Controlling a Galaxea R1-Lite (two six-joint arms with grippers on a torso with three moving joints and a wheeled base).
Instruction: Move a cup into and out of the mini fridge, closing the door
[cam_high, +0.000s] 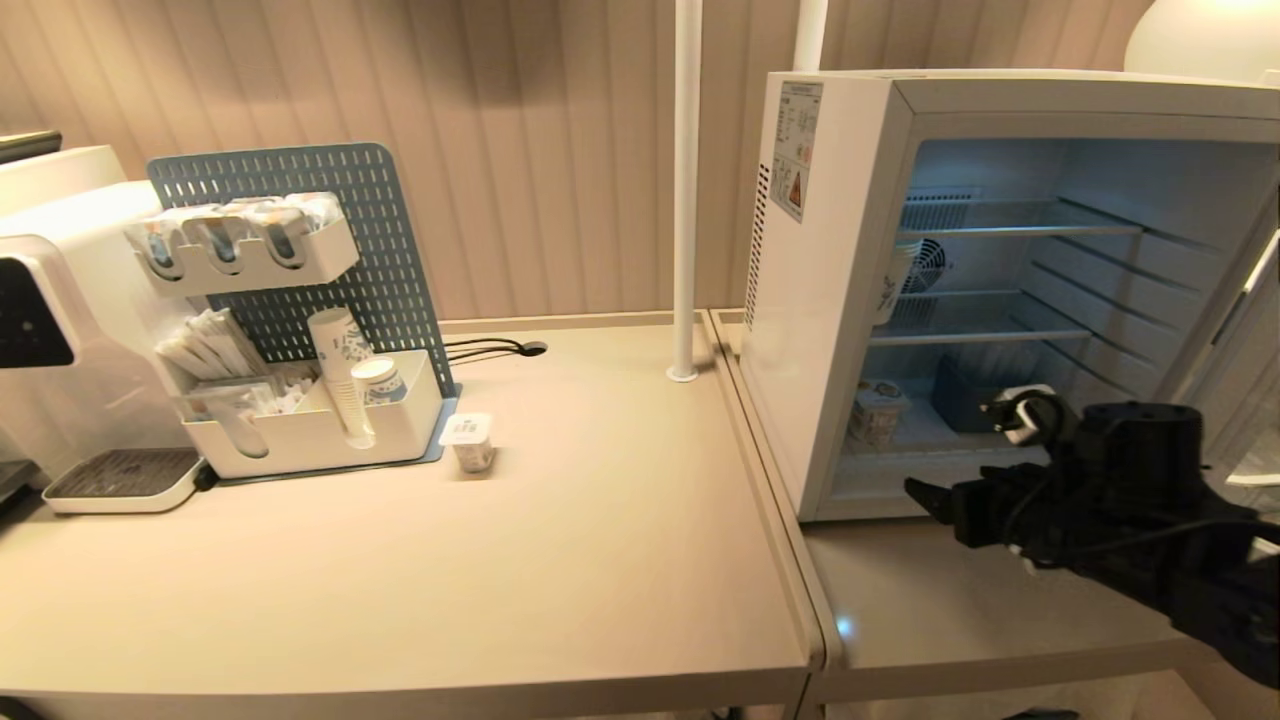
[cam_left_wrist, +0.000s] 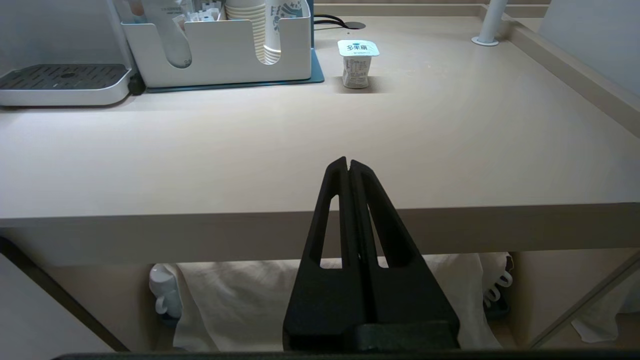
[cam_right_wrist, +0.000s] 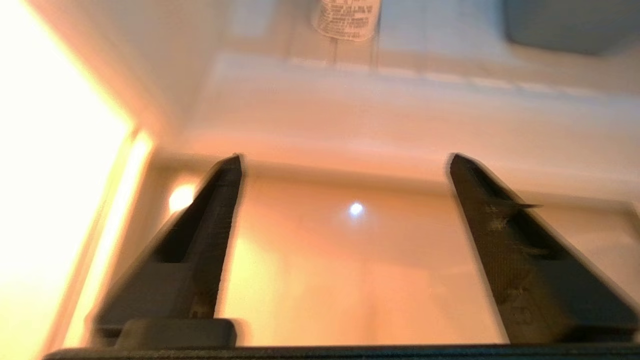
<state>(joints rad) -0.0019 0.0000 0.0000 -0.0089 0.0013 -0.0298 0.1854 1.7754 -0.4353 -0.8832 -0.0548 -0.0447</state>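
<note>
My right gripper (cam_right_wrist: 345, 165) hangs wide open and empty before the open mini fridge (cam_high: 840, 300). The cup (cam_high: 878, 412) sits on its floor. My left gripper (cam_left_wrist: 348, 162) is shut.

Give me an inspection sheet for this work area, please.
Surface: beige table, two tops butted together.
Job's things: mini fridge with door open; cup on its floor.
Clutter: second tub, white organizer, blue pegboard, white machine.
Tools: right tool open, before the fridge; left tool shut, at the table's front edge.
Cables: black cable on the table.
Surroundings: ribbed wall, white pole.
</note>
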